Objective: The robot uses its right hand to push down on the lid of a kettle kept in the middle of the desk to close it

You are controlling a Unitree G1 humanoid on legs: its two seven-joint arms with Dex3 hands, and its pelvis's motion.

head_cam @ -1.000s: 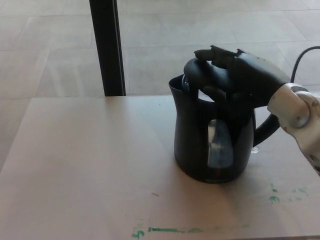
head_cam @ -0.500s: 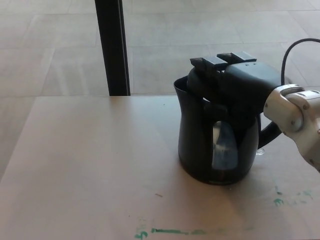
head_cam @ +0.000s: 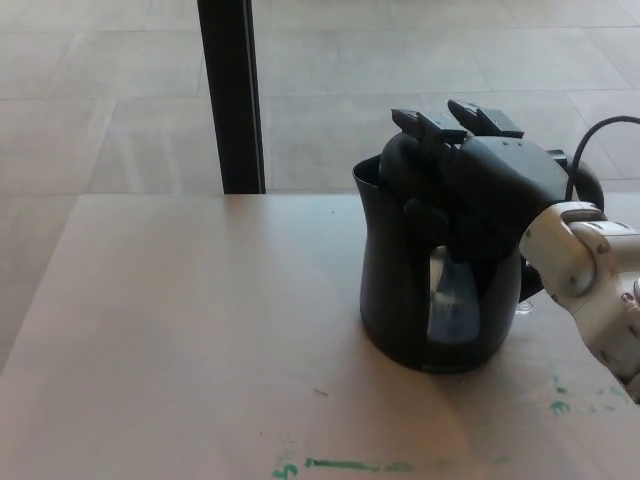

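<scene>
A black electric kettle [head_cam: 400, 290] with a clear water window stands on the desk [head_cam: 180, 330], right of centre. My right hand [head_cam: 480, 180] lies over the top of the kettle, palm down, its fingers [head_cam: 425, 125] raised, the tips pointing up and away from me. The hand covers the lid, so I cannot see how the lid sits. The hand holds nothing. The white forearm [head_cam: 590, 280] comes in from the right edge. My left hand does not show.
A black vertical post [head_cam: 232, 95] stands behind the desk's far edge, left of the kettle. A black cable [head_cam: 590, 140] loops behind the wrist. Green paint marks [head_cam: 340, 464] run along the desk's front edge. Tiled floor lies beyond.
The whole picture has shifted a little as the camera moved. The right hand is still about as high over the kettle's top, the fingertips now tipped up.
</scene>
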